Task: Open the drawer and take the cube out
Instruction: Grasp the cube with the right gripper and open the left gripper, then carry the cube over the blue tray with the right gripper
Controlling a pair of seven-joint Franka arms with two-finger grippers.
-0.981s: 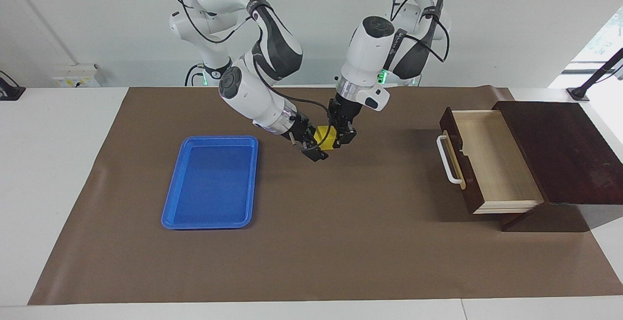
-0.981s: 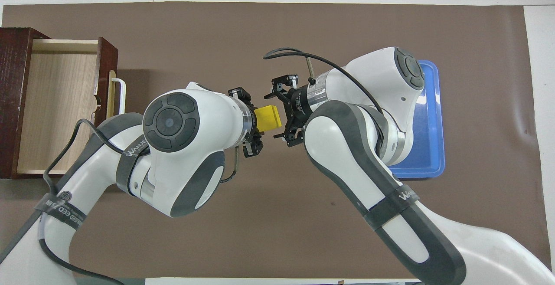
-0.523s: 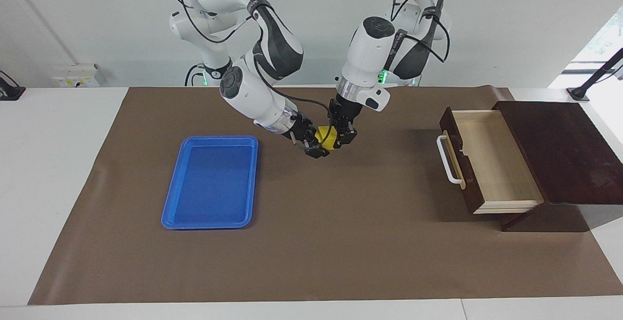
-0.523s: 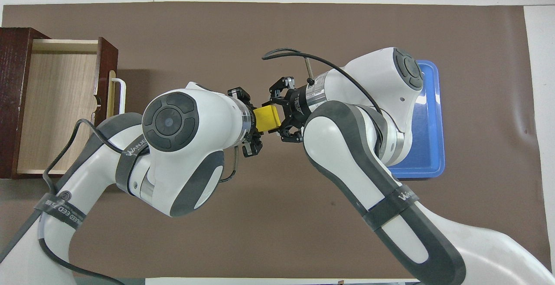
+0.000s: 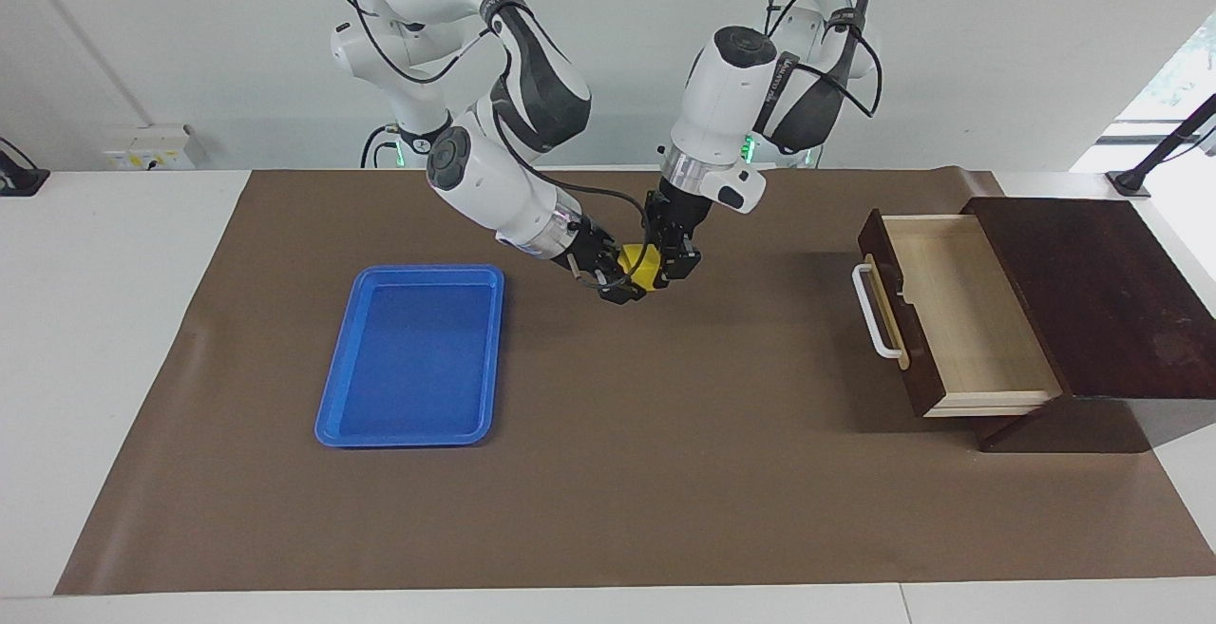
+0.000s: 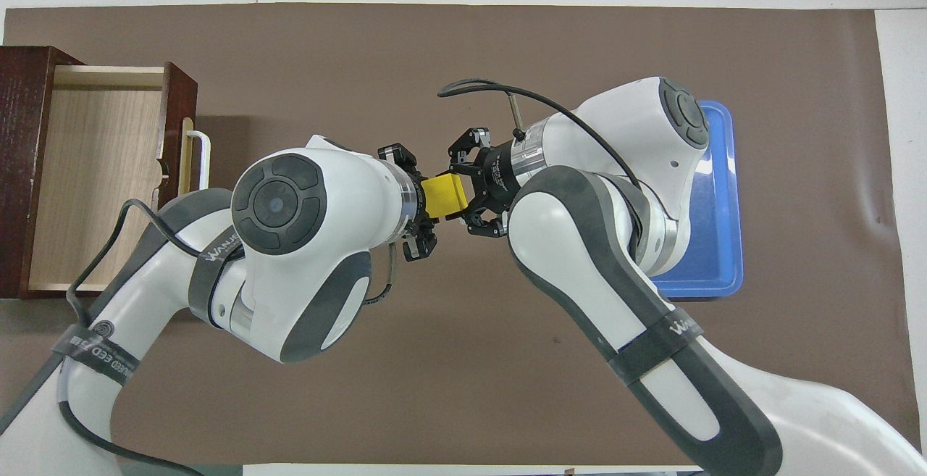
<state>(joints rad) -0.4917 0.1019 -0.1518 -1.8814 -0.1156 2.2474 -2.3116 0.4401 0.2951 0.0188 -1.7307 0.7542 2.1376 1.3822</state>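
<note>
The yellow cube (image 5: 638, 267) (image 6: 443, 195) hangs above the middle of the brown mat, held from two sides. My left gripper (image 5: 659, 273) (image 6: 427, 199) reaches down from above and is shut on it. My right gripper (image 5: 619, 280) (image 6: 460, 197) comes in from the blue tray's side and is shut on the same cube. The drawer (image 5: 959, 311) (image 6: 94, 172) stands pulled out of its dark wooden box (image 5: 1092, 292) at the left arm's end of the table. Its pale inside is bare and its white handle (image 5: 869, 312) faces the mat's middle.
A blue tray (image 5: 332, 396) (image 6: 728, 193) lies on the mat toward the right arm's end, with nothing in it. In the overhead view the right arm covers part of it. The brown mat (image 5: 665, 472) covers most of the table.
My right gripper moved in toward the cube and closed on it while my left gripper kept its hold. Both arms and the cube shifted only slightly.
</note>
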